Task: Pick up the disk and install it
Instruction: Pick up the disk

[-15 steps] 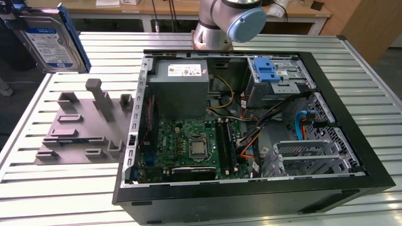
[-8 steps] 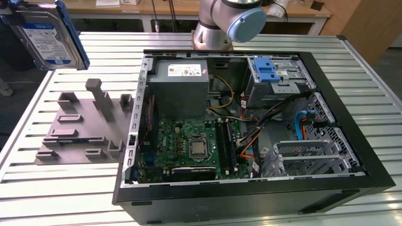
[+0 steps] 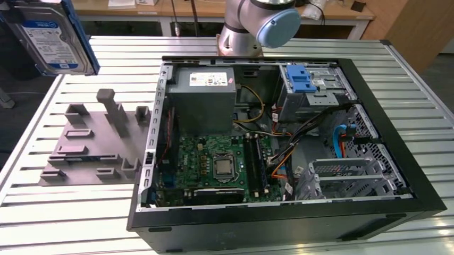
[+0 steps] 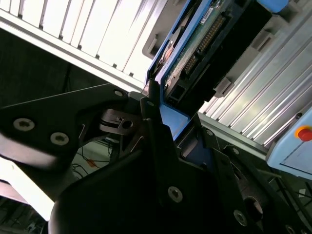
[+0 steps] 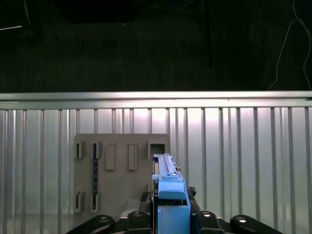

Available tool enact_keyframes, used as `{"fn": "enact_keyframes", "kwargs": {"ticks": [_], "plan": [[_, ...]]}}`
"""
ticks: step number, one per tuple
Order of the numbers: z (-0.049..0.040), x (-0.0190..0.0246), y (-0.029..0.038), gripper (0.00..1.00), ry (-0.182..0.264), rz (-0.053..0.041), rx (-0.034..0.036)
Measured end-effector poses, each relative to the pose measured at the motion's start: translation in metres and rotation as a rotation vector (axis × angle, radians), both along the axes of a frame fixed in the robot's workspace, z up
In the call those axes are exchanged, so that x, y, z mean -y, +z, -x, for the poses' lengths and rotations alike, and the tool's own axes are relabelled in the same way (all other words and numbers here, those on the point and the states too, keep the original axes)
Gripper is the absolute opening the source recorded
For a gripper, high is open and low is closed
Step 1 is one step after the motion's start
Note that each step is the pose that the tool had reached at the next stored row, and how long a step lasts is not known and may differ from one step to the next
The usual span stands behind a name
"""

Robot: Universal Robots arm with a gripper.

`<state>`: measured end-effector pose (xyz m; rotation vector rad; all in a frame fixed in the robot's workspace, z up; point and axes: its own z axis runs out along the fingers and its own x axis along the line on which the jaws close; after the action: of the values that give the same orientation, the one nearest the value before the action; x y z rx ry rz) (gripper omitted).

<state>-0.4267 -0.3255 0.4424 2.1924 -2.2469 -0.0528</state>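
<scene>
Blue-railed disk [image 3: 55,36], blue-and-white label [image 3: 44,49] showing, clamped between fingers [image 4: 155,117].

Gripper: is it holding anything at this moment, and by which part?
Yes. The gripper is shut on the disk, clamping the blue plastic handle at one end; the disk is up off the table.
</scene>
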Motion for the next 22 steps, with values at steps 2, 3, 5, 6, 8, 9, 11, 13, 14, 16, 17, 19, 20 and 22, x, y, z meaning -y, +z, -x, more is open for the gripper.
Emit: {"fn": "enact_keyframes", "kwargs": {"ticks": [2, 3, 5, 6, 8, 9, 11, 13, 14, 16, 17, 19, 20, 22], "plan": [[0.0, 0.0, 0.0022, 0.36, 0.0, -0.0001, 0.0001], [0.0, 0.0, 0.0034, 0.36, 0.0, 0.0, 0.0001], [0.0, 0.0, 0.0059, 0.36, 0.0, 0.0, 0.0], [0.0, 0.0, 0.007, 0.36, 0.0, 0.0, 0.0001], [0.0, 0.0, 0.0093, 0.36, 0.0, -0.0001, 0.0001], [0.0, 0.0, 0.0104, 0.36, 0.0, 0.0, 0.0], [0.0, 0.0, 0.0126, 0.36, 0.0, 0.0, 0.0], [0.0, 0.0, 0.0149, 0.36, 0.0, 0.0, 0.0001], [0.0, 0.0, 0.0159, 0.36, 0.0, 0.0, 0.0001], [0.0, 0.0, 0.0181, 0.36, 0.0, 0.0, 0.0], [0.0, 0.0, 0.0191, 0.36, 0.0, 0.0, 0.0001], [0.0, 0.0, 0.0208, 0.36, 0.0, -0.0001, 0.0001], [0.0, 0.0, 0.0217, 0.36, 0.0, 0.0, 0.0], [0.0, 0.0, 0.0235, 0.36, 0.0, -0.0001, 0.0]]}}
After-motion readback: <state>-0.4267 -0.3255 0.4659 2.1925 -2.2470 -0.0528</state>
